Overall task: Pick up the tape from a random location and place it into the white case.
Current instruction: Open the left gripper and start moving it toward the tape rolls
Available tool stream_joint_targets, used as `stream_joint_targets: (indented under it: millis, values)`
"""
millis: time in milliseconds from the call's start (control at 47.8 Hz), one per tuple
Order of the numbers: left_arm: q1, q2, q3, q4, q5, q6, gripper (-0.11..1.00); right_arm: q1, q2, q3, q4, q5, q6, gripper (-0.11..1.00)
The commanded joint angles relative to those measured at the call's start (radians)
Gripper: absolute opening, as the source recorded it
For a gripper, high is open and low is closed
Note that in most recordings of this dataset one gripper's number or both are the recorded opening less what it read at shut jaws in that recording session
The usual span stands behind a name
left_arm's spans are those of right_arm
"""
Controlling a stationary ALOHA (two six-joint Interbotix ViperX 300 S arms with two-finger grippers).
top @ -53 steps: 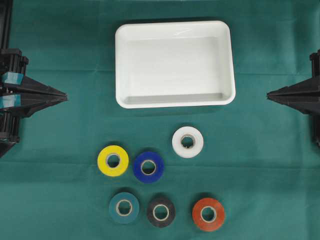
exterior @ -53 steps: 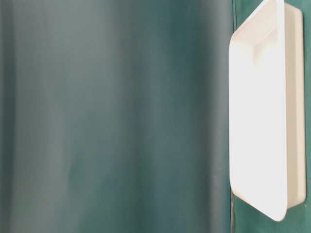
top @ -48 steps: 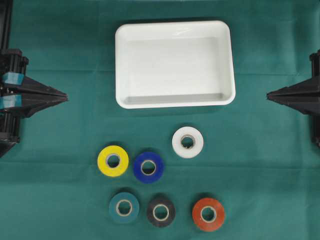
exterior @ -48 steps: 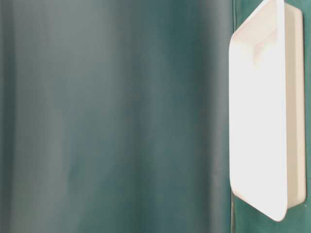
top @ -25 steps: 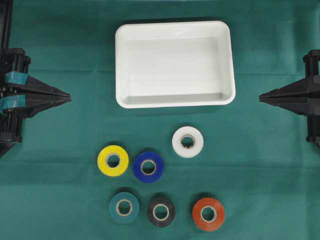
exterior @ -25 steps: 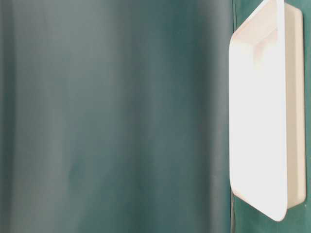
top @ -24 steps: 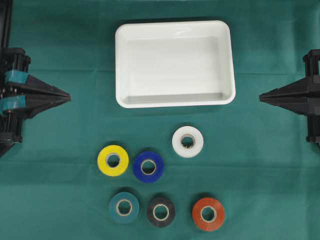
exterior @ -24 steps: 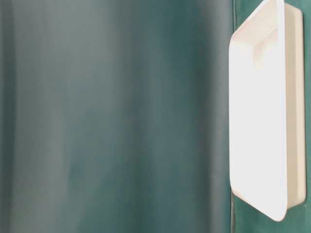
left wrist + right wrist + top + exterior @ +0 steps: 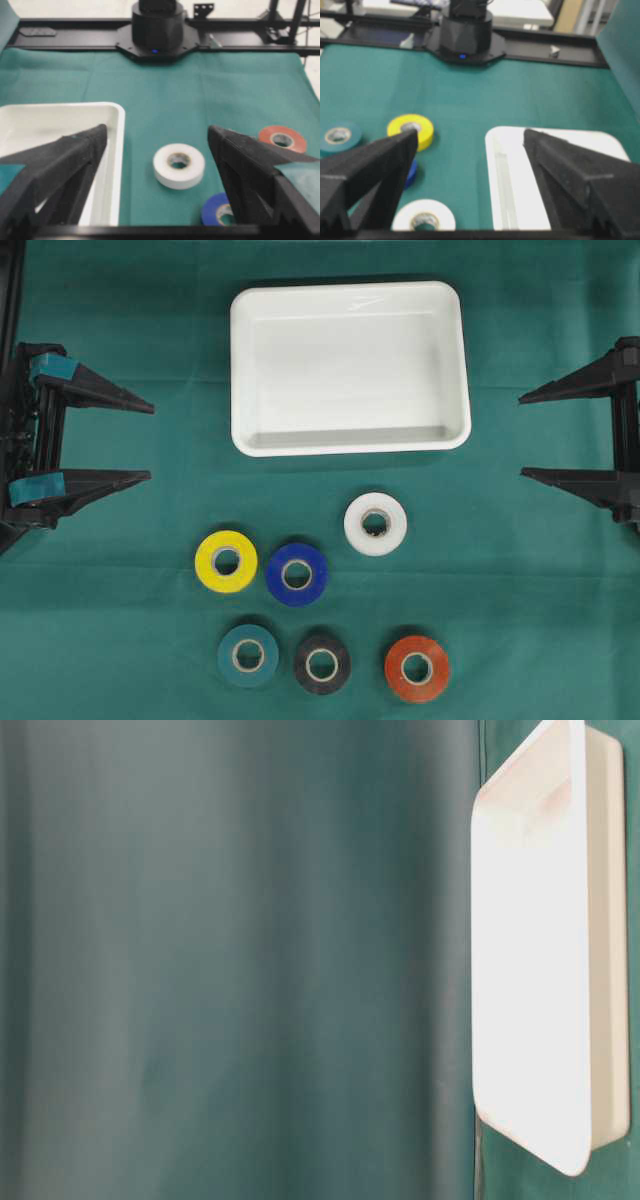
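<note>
Left gripper (image 9: 148, 441): 1. Stood at 9 o'clock of the overhead view, jaws spread wide, nothing between them. A second before, the jaws were pressed together in a single point; the spreading was the one clear change.

Right gripper (image 9: 522, 436): 1. At 3 o'clock, likewise spread wide and empty; likewise pressed together a second before.

Meaning, as judged: both claws were readied for a grasp, neither had yet committed to a roll, and the task stood at its very start.

White case (image 9: 240, 340): 1. At 12 o'clock on the green cloth (image 9: 120, 620), between the two grippers and apart from both. It held nothing. Unmoved.

Tape rolls: 6, all lying flat on the cloth, none in the case, none touched, all unmoved.
- White roll (image 9: 375, 524): 1, nearest the case, at 6 o'clock from it.
- Yellow roll (image 9: 226, 561): 1, at 8 o'clock from the white roll.
- Blue roll (image 9: 297, 573): 1, just beside the yellow roll, at its 3 o'clock.
- Teal roll (image 9: 248, 655): 1, at 6 o'clock from the yellow roll.
- Black roll (image 9: 322, 663): 1, at 3 o'clock from the teal roll.
- Red roll (image 9: 417, 668): 1, at 3 o'clock from the black roll.

Judged easiest: the white roll, standing clear of its neighbours.
</note>
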Motion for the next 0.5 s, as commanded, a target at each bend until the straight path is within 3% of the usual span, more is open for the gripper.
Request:
stream_joint_targets:
  millis: [0,209,481]
  values:
    - [-0.002,0.000,-0.029,-0.002,0.005,-0.002,0.97,-0.006,0.006,-0.028,0.002,-0.005,0.002,0.91]
    - [-0.011,-0.002,-0.035,-0.005,0.012,-0.012,0.97,-0.009,0.006,-0.029,0.003,0.002,0.002,0.92]
    - [-0.141,0.006,-0.052,-0.006,0.017,-0.040,0.97,-0.009,0.008,-0.029,0.003,0.003,0.002,0.92]
